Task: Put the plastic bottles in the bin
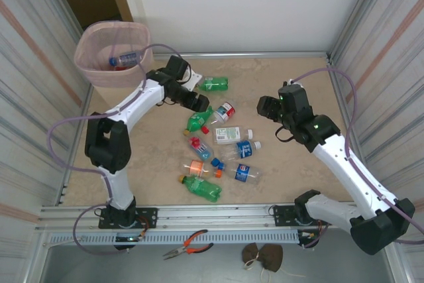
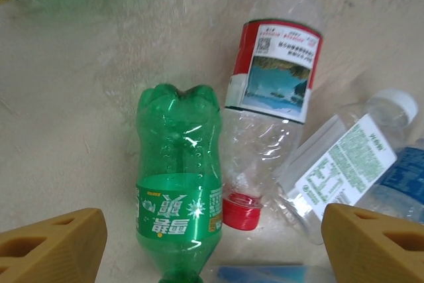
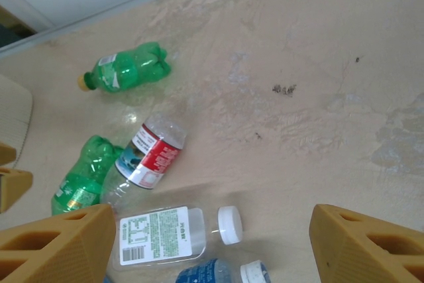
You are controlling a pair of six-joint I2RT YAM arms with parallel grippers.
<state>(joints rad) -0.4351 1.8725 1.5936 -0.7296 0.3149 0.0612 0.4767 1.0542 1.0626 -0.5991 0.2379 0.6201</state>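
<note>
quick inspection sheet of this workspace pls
surface: beige table, faint stains
job's things: about ten bottles lying mid-table; one more inside the bin at the far left corner
clutter: pliers and a brown cloth on the near ledge
grippers: left gripper open over a green bottle; right gripper open above the table
cables: purple cables loop along both arms
surroundings: ribbed side walls, white back wall
</note>
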